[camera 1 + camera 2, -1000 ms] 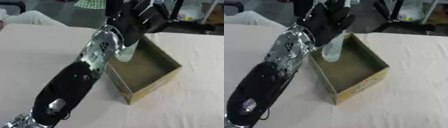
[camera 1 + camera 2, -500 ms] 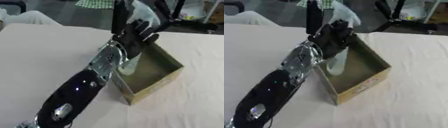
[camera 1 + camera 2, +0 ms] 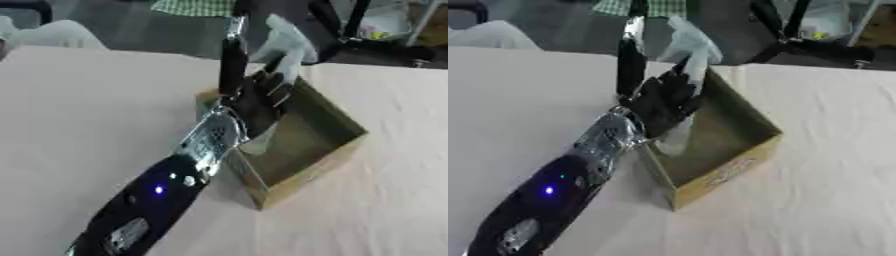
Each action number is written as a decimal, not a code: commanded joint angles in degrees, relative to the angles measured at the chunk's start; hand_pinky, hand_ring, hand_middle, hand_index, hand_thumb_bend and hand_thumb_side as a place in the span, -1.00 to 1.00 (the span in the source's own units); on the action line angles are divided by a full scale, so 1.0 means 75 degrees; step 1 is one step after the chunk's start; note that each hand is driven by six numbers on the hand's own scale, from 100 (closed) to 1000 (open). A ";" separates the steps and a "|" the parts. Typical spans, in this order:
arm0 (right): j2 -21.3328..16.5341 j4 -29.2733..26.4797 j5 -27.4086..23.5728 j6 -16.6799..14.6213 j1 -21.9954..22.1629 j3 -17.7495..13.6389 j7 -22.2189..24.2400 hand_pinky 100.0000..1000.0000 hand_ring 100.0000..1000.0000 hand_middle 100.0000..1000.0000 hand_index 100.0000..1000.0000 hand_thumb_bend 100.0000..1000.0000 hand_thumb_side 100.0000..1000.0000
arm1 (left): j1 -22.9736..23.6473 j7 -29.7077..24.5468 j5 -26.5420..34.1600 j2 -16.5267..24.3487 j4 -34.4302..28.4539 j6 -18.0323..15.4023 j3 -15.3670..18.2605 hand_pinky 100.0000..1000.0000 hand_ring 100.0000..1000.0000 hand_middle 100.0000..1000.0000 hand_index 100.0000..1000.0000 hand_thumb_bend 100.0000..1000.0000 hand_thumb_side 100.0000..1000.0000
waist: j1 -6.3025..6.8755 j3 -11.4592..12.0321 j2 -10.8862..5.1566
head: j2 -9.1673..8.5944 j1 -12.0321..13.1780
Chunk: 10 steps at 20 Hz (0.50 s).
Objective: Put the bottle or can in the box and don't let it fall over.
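Note:
An open-topped brown cardboard box (image 3: 343,146) stands on the pale table, turned cornerwise. My left hand (image 3: 259,99) reaches in from the lower left over the box's near-left wall, its fingers curled round a clear plastic bottle (image 3: 262,141). The bottle's lower end hangs inside the box by that wall. Whether it touches the floor I cannot tell. Its pale upper part (image 3: 686,44) sticks up above the fingers, leaning slightly right. One black finger (image 3: 232,65) stands straight up beside it. The right hand shows in no view.
The black and silver left forearm (image 3: 166,190) lies across the table in front of the box. Beyond the table's far edge stand black tripod legs (image 3: 343,30) and clutter. Pale tabletop (image 3: 402,200) spreads right of the box.
My left hand has come down with the bottle, lowering its bottom end from above the rim into the box. The bottle's top now shows above the fingers. The box has stayed put.

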 commanded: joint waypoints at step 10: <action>-0.0069 -0.0175 0.0061 -0.0262 0.0215 -0.0116 0.0015 0.74 1.00 1.00 1.00 -1.00 0.26 | 0.0097 -0.0017 -0.0141 -0.0109 0.0404 -0.0174 -0.0015 -1.00 -1.00 -1.00 0.74 0.73 0.00 | -0.0171 0.0113 -0.0151 | -0.0039 -0.0203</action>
